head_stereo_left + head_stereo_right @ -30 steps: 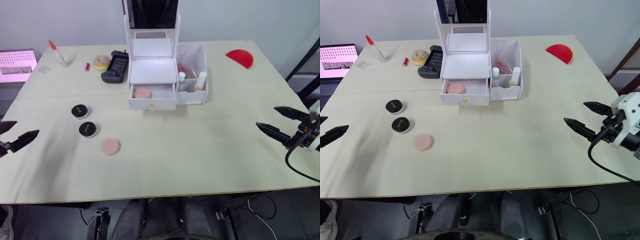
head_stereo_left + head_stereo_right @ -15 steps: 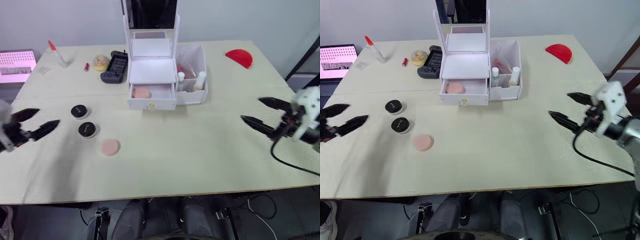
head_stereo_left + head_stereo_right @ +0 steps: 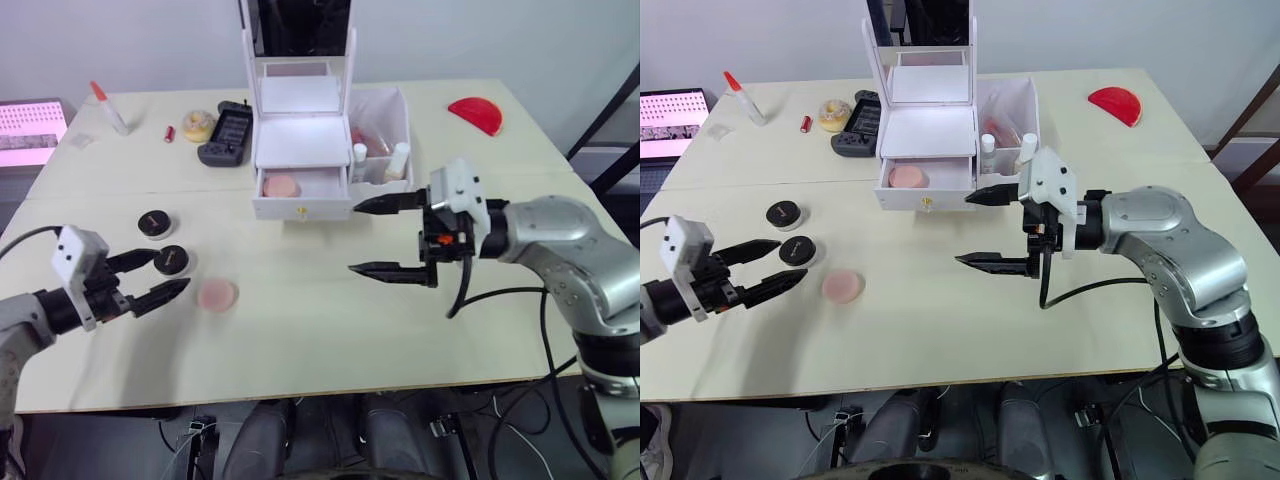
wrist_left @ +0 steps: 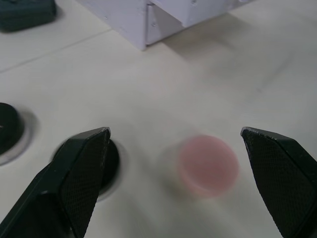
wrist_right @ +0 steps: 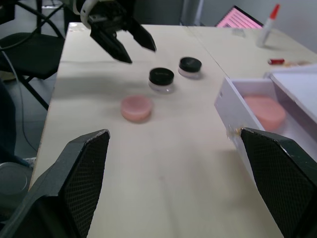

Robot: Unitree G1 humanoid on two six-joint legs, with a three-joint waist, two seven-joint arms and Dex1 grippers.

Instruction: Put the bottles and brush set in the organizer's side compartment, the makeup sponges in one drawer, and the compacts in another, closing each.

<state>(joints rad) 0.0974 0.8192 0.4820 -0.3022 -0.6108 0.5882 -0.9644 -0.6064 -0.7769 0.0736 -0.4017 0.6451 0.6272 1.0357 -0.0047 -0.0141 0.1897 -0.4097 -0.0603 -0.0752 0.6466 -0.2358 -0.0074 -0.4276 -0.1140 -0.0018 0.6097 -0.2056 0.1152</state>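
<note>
The white organizer (image 3: 304,150) stands at the back middle with its lower drawer (image 3: 300,190) pulled out. One pink makeup sponge (image 3: 284,186) lies in that drawer. Two white-capped bottles (image 3: 400,160) stand in the side compartment (image 3: 385,130), with a clear pouch behind them. A second makeup sponge (image 3: 216,294) lies on the table, and two black compacts (image 3: 173,260) (image 3: 153,222) sit to its left. My left gripper (image 3: 168,272) is open, just left of the loose sponge and beside the nearer compact. My right gripper (image 3: 354,238) is open, in front of the organizer to its right.
Left of the organizer lie a black handheld device (image 3: 226,133), a yellowish roll (image 3: 199,125), a small red item (image 3: 168,133) and a white tube with a red tip (image 3: 110,107). A red half-disc (image 3: 477,114) lies at the back right. A pink screen (image 3: 28,125) sits beyond the left edge.
Both arms swung inward from the table's sides. The left gripper came right to the loose sponge; the right gripper came left to the organizer's front. Both stayed open.
</note>
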